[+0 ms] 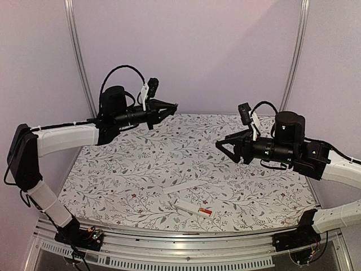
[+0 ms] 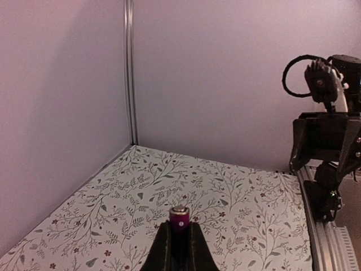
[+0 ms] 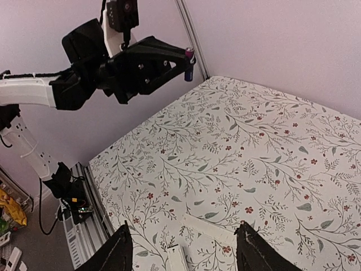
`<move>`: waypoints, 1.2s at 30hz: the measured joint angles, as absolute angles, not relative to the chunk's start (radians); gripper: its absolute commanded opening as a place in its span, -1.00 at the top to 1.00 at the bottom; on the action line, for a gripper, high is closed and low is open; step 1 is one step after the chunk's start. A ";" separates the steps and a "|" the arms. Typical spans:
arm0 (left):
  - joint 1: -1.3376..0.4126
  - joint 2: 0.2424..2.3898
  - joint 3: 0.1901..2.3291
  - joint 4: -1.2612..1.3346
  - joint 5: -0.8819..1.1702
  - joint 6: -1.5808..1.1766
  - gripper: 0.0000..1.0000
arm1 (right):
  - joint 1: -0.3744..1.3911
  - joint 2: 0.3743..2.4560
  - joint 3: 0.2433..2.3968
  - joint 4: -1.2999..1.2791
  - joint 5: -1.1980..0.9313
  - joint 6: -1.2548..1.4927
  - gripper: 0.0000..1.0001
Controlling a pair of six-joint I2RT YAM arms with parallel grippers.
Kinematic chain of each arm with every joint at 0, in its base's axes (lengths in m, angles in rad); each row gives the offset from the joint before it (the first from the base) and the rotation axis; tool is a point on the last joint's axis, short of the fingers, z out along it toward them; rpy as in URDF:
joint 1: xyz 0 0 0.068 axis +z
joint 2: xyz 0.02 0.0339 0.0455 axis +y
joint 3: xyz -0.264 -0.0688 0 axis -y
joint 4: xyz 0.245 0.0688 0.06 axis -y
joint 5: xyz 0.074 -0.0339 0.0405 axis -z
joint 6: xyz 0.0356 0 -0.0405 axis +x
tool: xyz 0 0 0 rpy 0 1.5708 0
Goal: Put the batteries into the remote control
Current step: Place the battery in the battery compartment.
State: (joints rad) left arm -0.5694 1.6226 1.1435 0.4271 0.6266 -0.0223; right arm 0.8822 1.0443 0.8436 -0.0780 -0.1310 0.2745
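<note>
High above the table [image 1: 113,186], left end effector [image 1: 172,106] clenched on a battery [image 2: 179,217]; right end effector [image 1: 221,143] hangs open

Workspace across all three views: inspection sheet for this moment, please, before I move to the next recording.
Surface: floral-print table cover, flat.
Job's things: one battery held aloft; remote control lying near the front edge, with a red-marked piece at its right end that is too small to identify.
Clutter: thin white cover strip just behind the remote.
Grippers: left gripper shut on the battery, raised; right gripper open, empty, raised.
Cables: black loops at both wrists; wiring at the bases.
Surroundings: plain pale walls, metal frame posts.
</note>
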 measured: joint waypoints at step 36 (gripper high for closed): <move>-0.960 1.318 1.016 0.181 0.408 0.201 1.00 | 0.875 1.087 0.988 -0.026 -0.228 0.277 -0.23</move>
